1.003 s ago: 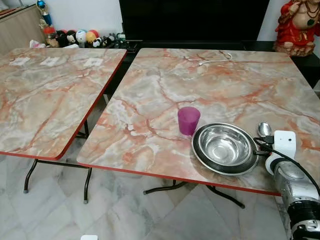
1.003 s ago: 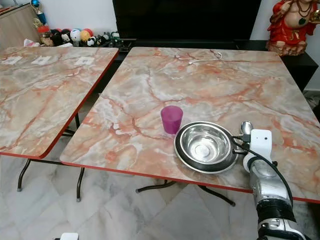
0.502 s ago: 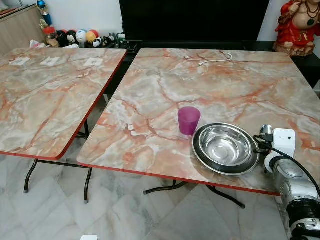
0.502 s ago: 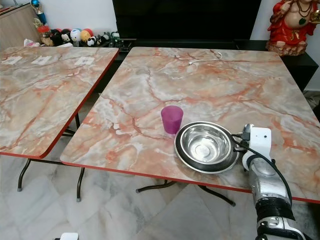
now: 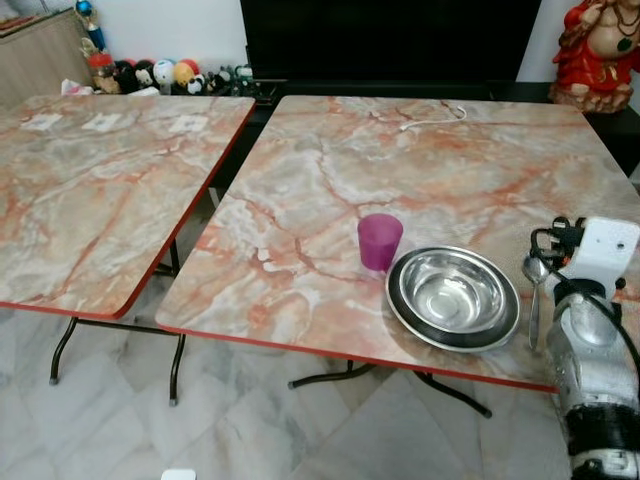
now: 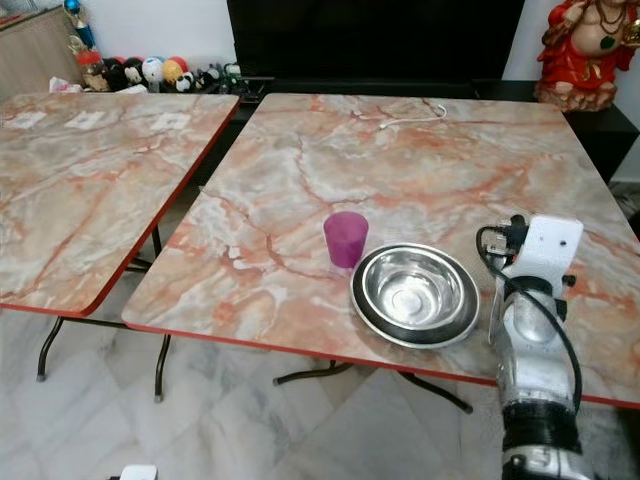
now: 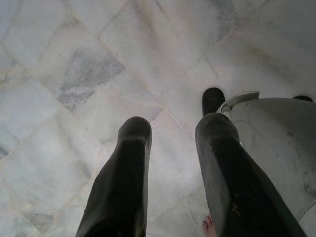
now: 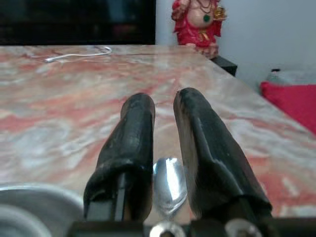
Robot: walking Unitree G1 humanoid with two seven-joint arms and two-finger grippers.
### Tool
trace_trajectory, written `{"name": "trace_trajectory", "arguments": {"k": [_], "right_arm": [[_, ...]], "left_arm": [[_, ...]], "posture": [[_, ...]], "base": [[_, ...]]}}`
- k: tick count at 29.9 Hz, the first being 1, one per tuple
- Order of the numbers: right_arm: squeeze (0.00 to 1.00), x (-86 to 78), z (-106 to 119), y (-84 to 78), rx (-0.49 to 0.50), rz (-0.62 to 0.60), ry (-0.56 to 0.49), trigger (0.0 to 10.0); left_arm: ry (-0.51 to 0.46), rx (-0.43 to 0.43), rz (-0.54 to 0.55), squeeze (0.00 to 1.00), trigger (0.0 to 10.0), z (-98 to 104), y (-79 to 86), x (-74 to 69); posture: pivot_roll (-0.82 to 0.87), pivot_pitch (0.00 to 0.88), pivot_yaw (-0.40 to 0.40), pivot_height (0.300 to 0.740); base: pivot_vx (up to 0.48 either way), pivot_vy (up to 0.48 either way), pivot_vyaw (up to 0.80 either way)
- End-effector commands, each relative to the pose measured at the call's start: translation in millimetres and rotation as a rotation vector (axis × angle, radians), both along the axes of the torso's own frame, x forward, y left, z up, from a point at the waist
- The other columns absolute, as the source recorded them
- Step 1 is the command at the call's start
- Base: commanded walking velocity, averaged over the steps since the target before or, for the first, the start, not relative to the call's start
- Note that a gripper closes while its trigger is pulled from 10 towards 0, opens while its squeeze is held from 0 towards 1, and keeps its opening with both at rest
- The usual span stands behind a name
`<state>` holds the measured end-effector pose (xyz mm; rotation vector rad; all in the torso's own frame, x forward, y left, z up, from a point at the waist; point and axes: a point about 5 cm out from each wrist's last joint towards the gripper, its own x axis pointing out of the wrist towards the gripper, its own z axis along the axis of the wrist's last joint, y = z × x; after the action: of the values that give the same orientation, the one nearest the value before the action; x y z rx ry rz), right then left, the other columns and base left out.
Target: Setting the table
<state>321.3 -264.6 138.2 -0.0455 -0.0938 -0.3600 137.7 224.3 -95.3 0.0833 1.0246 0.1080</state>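
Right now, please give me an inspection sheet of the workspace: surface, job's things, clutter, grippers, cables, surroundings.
Surface: marble-pattern table with red edge; a second table stands to its left.
Job's things: purple cup upright, just left of the steel bowl; spoon lies right of the bowl.
Clutter: nothing seen.
Grippers: right gripper raised over the table, fingers apart; left gripper hangs open over the floor.
Cables: white cable at the table's far edge; black wire on the right arm.
Surroundings: red statue, toys, dark screen, tiled floor.
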Motion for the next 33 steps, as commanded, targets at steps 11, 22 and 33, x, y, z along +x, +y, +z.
{"name": "trace_trajectory", "arguments": {"k": [11,22,33], "right_arm": [[0.00,2.7,34,35.4,-0.004,0.133,-0.169,10.0],[0.00,5.5,34,61.1,0.025,0.197,-0.173,10.0],[0.00,6.5,32,82.0,0.063,0.242,-0.167,10.0]], "left_arm": [[0.019,-0.007,0.035,0.00,10.0,-2,2.1,-7.1],[0.024,-0.007,0.031,0.00,10.0,-3,0.6,-8.3],[0.024,-0.003,0.022,0.00,10.0,-3,0.2,-8.0]], "posture": [[-0.08,0.007,0.022,0.740],[-0.07,0.000,0.021,0.740],[-0.07,0.000,0.018,0.740]], "base": [[0.000,0.416,0.00],[0.000,0.480,0.00],[0.000,0.480,0.00]]}}
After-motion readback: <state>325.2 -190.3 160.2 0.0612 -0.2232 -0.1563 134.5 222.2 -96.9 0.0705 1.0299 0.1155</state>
